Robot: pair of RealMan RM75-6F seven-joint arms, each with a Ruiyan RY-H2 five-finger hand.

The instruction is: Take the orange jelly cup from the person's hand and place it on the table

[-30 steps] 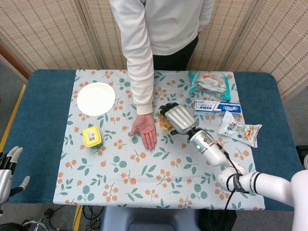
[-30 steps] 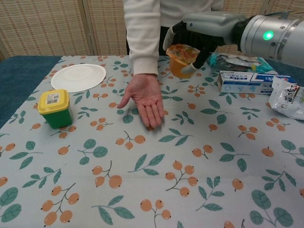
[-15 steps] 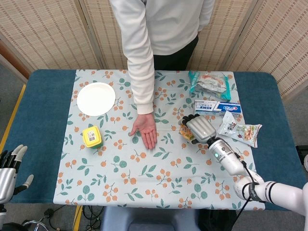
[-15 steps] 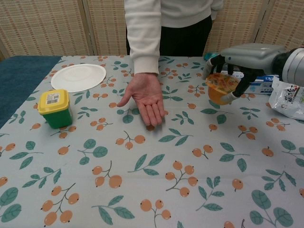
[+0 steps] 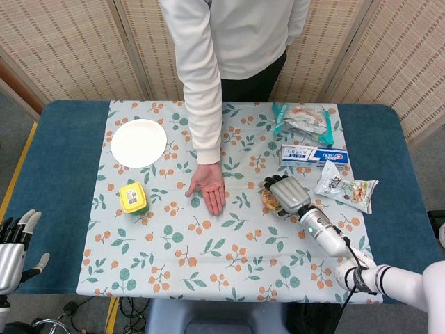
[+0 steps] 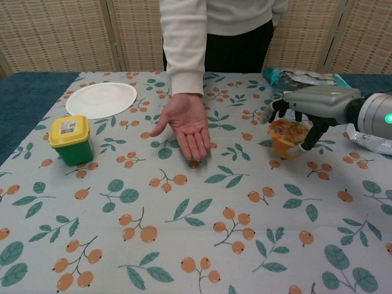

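The orange jelly cup (image 6: 286, 138) stands low over the flowered tablecloth, right of the person's hand. My right hand (image 6: 313, 105) curls over it from the right and grips it, fingers on both sides. In the head view the cup (image 5: 269, 200) mostly hides under that hand (image 5: 289, 191). I cannot tell whether the cup's base touches the cloth. The person's hand (image 6: 188, 125) lies palm up and empty on the table (image 5: 210, 188). My left hand (image 5: 15, 240) hangs off the table's near left corner, fingers spread, holding nothing.
A white plate (image 5: 139, 142) sits at the far left, with a green tub with a yellow lid (image 5: 133, 198) nearer. A toothpaste box (image 5: 314, 155), a snack bag (image 5: 348, 189) and a teal packet (image 5: 302, 118) lie close behind and right of my right hand.
My right hand has carried the jelly cup away from the person's hand, rightward and down to table height. The person's palm stays in place. My left hand has barely shifted.
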